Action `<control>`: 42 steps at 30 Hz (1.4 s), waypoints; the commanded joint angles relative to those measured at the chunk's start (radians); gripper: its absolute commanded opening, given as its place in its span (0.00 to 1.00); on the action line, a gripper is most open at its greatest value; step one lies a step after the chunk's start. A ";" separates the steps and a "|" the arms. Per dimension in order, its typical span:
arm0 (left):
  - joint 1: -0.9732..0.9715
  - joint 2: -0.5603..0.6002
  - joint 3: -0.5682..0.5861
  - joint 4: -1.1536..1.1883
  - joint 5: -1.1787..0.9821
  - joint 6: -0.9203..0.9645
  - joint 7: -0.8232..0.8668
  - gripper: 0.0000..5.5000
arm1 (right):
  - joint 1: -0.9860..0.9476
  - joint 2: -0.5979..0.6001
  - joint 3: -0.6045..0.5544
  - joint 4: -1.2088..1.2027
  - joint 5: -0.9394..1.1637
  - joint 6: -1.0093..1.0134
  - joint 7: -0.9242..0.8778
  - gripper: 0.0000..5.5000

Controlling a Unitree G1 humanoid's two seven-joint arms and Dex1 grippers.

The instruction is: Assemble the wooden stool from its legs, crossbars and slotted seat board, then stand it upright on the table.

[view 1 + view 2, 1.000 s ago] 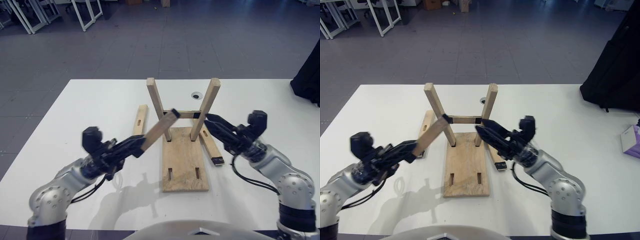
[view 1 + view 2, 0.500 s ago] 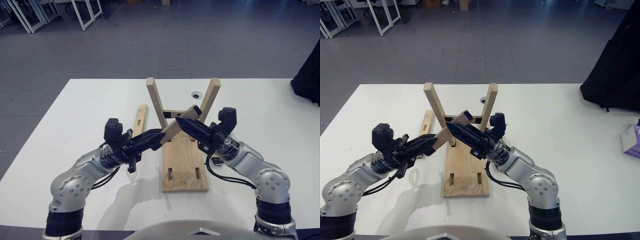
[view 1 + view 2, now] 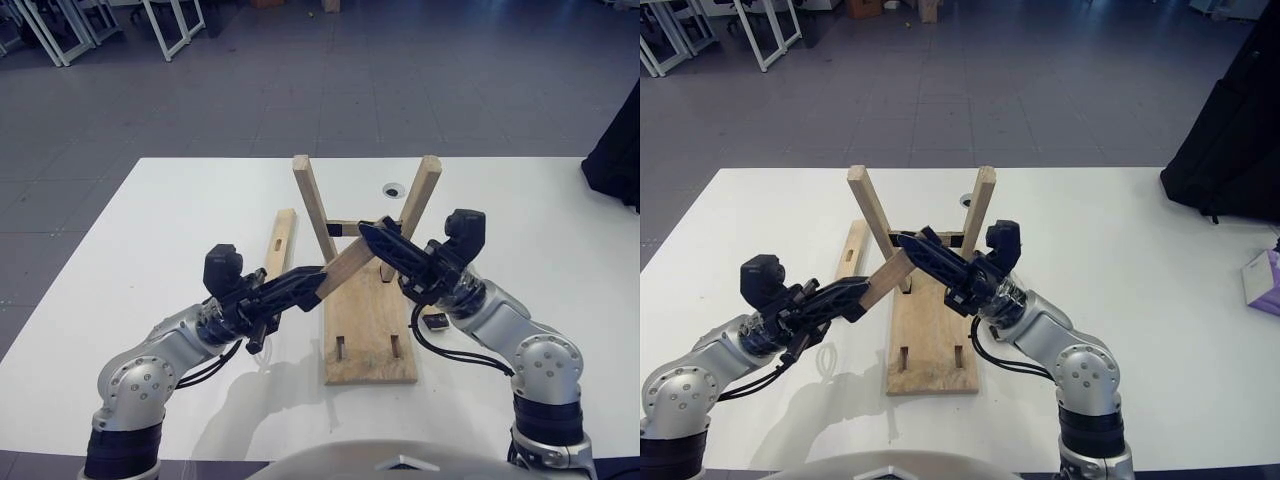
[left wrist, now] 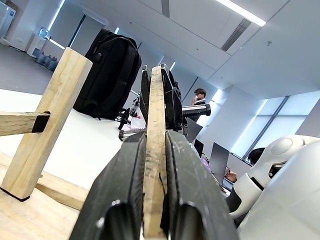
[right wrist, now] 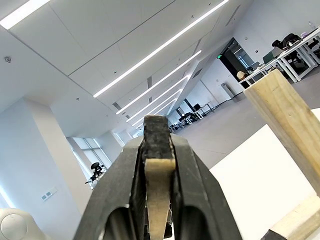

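We have both grippers on one loose crossbar (image 3: 350, 267), held tilted in the air over the far half of the seat board (image 3: 368, 372): left gripper (image 3: 318, 281) clamped on its lower end, right gripper (image 3: 370, 235) clamped on its upper end (both wrist views show wood pinched tight between the fingers). Upper end of that crossbar sits just in front of the fitted one; we can't tell if they touch. Seat board lies flat mid-bench, long axis running away from us. Two standing legs (image 3: 311, 203) sit in its far slots, splayed outward toward the top and joined by the other crossbar. The two near slots (image 3: 341, 347) are unfilled. A spare leg (image 3: 282, 238) lies flat on the bench (image 3: 150, 220) just left of the board, roughly parallel to it. Right of the board, a wooden piece with a black end (image 3: 435, 322) lies flat, mostly hidden behind the right arm
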 commanded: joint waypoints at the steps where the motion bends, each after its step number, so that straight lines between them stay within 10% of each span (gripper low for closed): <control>1: -0.002 0.007 0.005 0.046 0.029 0.017 0.046 0.17 | -0.022 -0.017 -0.022 -0.015 -0.015 -0.025 -0.007 0.07; 8: -0.001 -0.005 -0.009 0.082 0.118 -0.006 0.111 0.33 | -0.017 -0.049 -0.085 -0.031 0.033 -0.038 -0.026 0.07; 15: 0.073 -0.046 -0.031 0.075 0.361 -0.164 0.180 0.33 | 0.155 -0.436 -0.194 -0.024 -0.186 0.061 0.061 0.07; 24: 0.022 -0.088 -0.124 0.082 0.583 -0.257 0.261 0.33 | -0.080 -0.181 -0.183 0.101 -0.410 -0.016 -0.426 0.07; 42: -0.077 -0.209 -0.133 0.230 0.792 -0.395 0.425 0.33 | -0.081 -0.057 -0.089 0.195 -0.654 -0.034 -0.438 0.07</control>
